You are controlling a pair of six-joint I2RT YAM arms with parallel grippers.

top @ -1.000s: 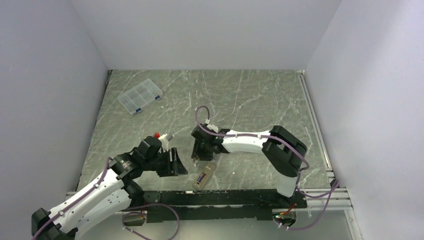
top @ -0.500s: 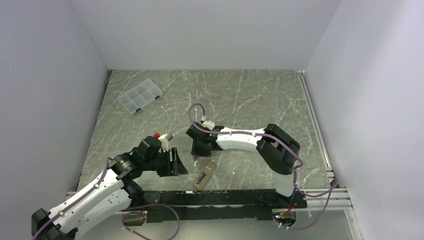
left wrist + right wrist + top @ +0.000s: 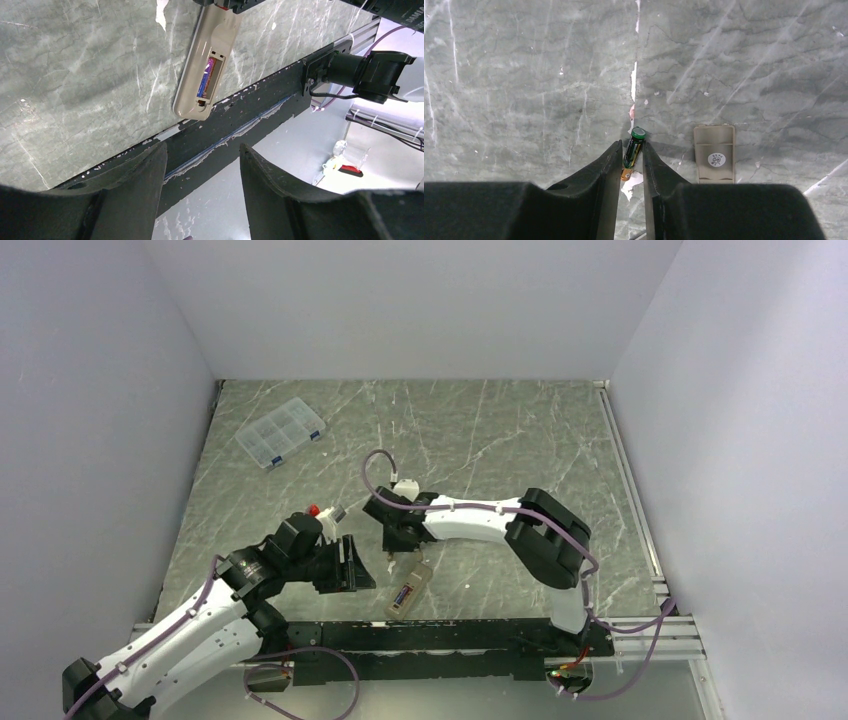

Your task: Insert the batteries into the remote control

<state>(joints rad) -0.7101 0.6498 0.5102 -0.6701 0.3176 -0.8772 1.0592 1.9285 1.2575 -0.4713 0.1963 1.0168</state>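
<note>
— Marble table (image 3: 524, 75): where's the battery (image 3: 634, 141)?
— Lying flat between the closing right gripper (image 3: 630, 150) fingers, cover (image 3: 714, 152) just to their right.
— And the remote (image 3: 194, 75)?
— Back-up beyond the left gripper (image 3: 202, 150), fingers spread; another battery (image 3: 206, 79) in its bay.

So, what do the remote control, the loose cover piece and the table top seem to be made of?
The remote control: beige moulded plastic, matte, with smooth rounded edges. The cover piece: apparently the same matte beige plastic, bearing a round sticker. The table top: grey-green with white veins, like marble; stone or printed laminate, I cannot tell.
</note>
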